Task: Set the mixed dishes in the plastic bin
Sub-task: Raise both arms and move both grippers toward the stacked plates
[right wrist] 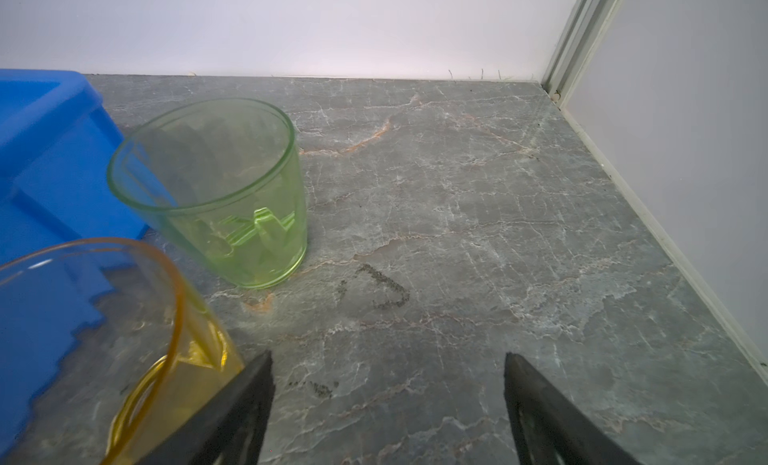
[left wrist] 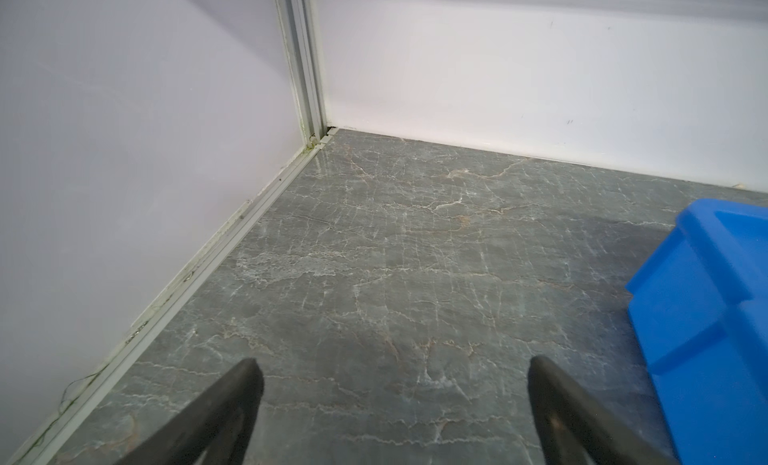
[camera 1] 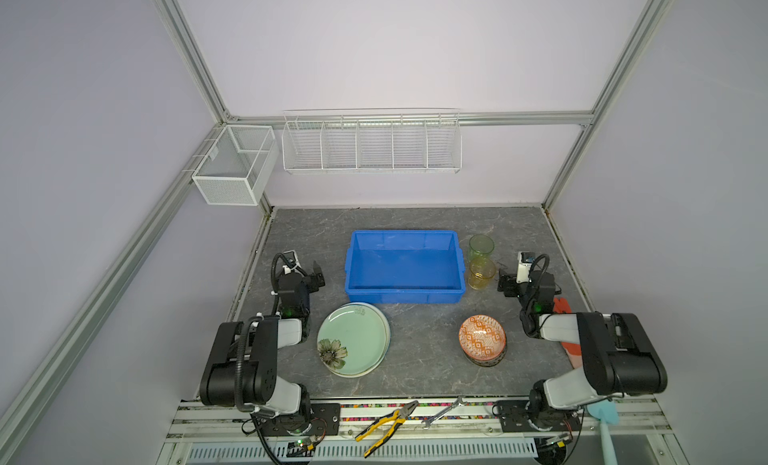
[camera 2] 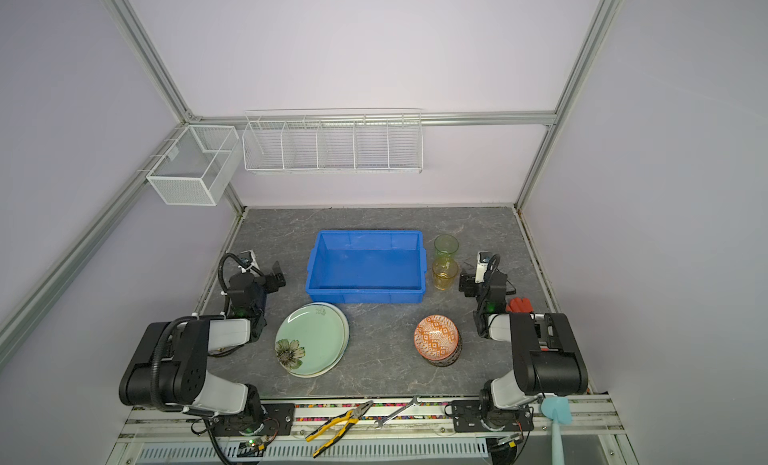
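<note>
Spread wide, my left gripper [left wrist: 392, 361] hangs its dark tapered fingers over the bare grey, white-veined tabletop [left wrist: 374, 255] and holds nothing. I read my right gripper [right wrist: 387, 355] the same way: parted wide and empty, with the amber glass [right wrist: 145, 379] just beside one finger and the green glass [right wrist: 216, 192] beyond it. Both are clear, tapered tumblers standing upright. The plastic bin [camera 1: 405, 295], glossy bright blue and rectangular with a flared rim, sits mid-table, its smooth floor bare, and the glasses stand just beside its right wall. Toward the front, a pale green plate [camera 1: 353, 338] with a painted flower tops a stack of round plates at left, and an orange patterned bowl [camera 1: 482, 336] tops nested bowls at right.
</note>
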`<state>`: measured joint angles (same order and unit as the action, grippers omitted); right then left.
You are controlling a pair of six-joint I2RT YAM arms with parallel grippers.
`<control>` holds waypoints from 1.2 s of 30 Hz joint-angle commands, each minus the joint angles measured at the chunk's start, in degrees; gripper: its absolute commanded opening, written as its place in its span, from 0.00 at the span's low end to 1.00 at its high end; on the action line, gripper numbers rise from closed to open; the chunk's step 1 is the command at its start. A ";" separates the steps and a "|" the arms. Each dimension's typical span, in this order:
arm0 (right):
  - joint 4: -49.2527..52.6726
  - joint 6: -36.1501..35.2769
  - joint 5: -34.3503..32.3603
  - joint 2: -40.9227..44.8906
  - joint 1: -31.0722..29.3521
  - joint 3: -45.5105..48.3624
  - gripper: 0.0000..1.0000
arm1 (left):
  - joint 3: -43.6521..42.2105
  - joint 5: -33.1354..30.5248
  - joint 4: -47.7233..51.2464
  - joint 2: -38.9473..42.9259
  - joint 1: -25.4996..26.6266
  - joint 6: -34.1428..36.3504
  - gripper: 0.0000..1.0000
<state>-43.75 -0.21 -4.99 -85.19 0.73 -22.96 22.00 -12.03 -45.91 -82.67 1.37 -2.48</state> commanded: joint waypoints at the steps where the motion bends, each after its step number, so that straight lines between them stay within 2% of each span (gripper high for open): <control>1: 11.01 1.33 -1.55 4.99 0.53 -4.60 0.88 | 4.03 -2.96 9.43 5.44 0.13 -0.94 0.99; 6: 19.50 2.46 0.07 12.61 0.57 -6.33 0.88 | 10.48 -4.81 25.05 14.22 0.13 -6.70 0.99; 11: 35.82 3.37 3.71 22.85 0.46 -12.74 0.88 | 23.54 -8.50 50.08 18.38 0.13 -14.74 0.99; 16: 54.97 2.51 9.10 29.87 0.31 -23.05 0.88 | 35.22 -2.18 69.60 17.72 0.05 -15.70 0.99; 21: 70.41 0.83 15.19 31.12 -1.83 -33.01 0.88 | 36.20 4.35 76.82 21.63 0.04 -19.56 0.99; 27: 84.22 6.89 10.49 26.91 -6.79 -41.44 0.88 | 36.60 6.34 89.36 24.27 0.04 -25.78 0.99; 31: 90.19 8.92 10.45 23.75 -12.93 -46.65 0.88 | 36.00 9.83 94.95 24.09 0.04 -25.44 0.99; 36: 94.13 13.32 9.54 20.39 -24.53 -50.92 0.87 | 34.56 15.53 100.20 24.43 0.04 -25.55 0.99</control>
<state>45.10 9.65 5.15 -63.96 -19.51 -72.10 57.58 -1.45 47.37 -58.83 1.41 -26.57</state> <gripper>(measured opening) 0.876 0.992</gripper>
